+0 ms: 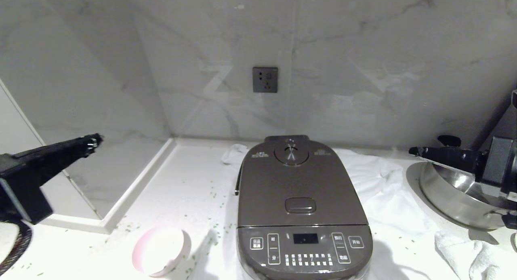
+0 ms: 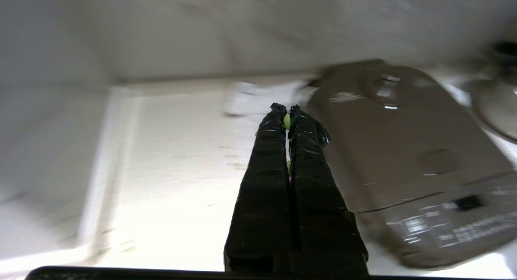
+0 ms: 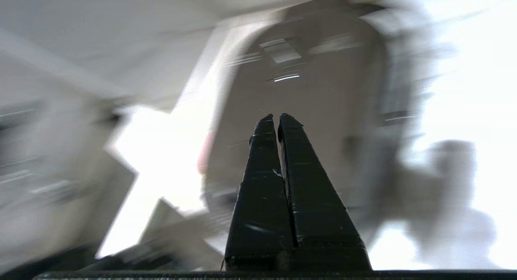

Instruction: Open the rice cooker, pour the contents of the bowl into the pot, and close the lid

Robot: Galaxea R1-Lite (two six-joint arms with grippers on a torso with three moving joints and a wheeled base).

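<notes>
Now, left hand [image 1: 97,142]: fingers pressed together, raised above the desk [image 1: 190,191].
Right hand [image 3: 274,117]: fingers pressed together, empty.
Rice cooker [image 1: 301,207]: between both hands, lid [image 1: 297,183] down.
Bowl [image 1: 161,251]: upright, below the left hand, beside the cooker.

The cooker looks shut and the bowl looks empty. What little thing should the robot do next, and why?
Probably just pull both arms back and stop. The cooker's lid is down, and the bowl shows only its white inside, with green bits scattered on the counter. The left claw and the right claw are shut, off to either side, the left pinching a bit of green, the right touching nothing.
</notes>
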